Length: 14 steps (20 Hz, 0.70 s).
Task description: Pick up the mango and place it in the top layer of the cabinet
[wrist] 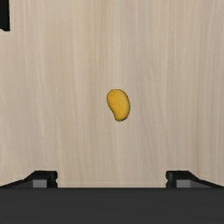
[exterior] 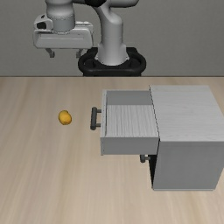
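A small yellow-orange mango (exterior: pixel 65 116) lies on the wooden table (exterior: pixel 44 166), toward the exterior view's left of the cabinet. In the wrist view the mango (wrist: pixel 119 103) rests on bare wood ahead of my fingertips, apart from them. My gripper (exterior: pixel 51 52) hangs high above the table near the robot's base, open, with nothing between its fingers; in the wrist view the gripper (wrist: pixel 111 179) has its two fingertips (wrist: pixel 41 178) spread wide. The grey cabinet (exterior: pixel 185 136) stands on the exterior view's right, its top drawer (exterior: pixel 129 122) pulled out toward the mango.
The open drawer's dark handle (exterior: pixel 95 116) sticks out a short way from the mango. A second, lower handle (exterior: pixel 144 158) shows under the open drawer. Bare table spreads around the mango and in front of it.
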{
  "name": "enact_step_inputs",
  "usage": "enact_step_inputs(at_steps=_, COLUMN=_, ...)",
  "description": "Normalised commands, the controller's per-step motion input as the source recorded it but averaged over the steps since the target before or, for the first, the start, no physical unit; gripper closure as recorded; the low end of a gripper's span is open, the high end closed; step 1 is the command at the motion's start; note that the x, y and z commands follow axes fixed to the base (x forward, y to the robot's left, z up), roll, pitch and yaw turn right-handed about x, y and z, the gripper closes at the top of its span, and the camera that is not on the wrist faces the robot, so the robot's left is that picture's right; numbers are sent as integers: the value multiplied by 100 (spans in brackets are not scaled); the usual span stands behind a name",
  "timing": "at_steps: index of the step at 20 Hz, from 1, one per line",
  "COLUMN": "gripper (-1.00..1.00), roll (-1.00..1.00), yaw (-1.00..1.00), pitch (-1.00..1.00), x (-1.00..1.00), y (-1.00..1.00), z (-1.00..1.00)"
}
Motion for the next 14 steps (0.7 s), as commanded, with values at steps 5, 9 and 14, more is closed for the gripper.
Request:
enact_step_inputs(at_steps=5, gripper=-100, roll=0, yaw=0, pitch=0, x=80, y=-20, z=0)
enact_step_inputs(at_steps=9, gripper=-100, roll=0, yaw=0, pitch=0, x=25, y=0, z=-25)
enact_step_inputs(at_steps=14, gripper=-100, roll=0, yaw=0, pitch=0, x=0, y=0, z=-100)
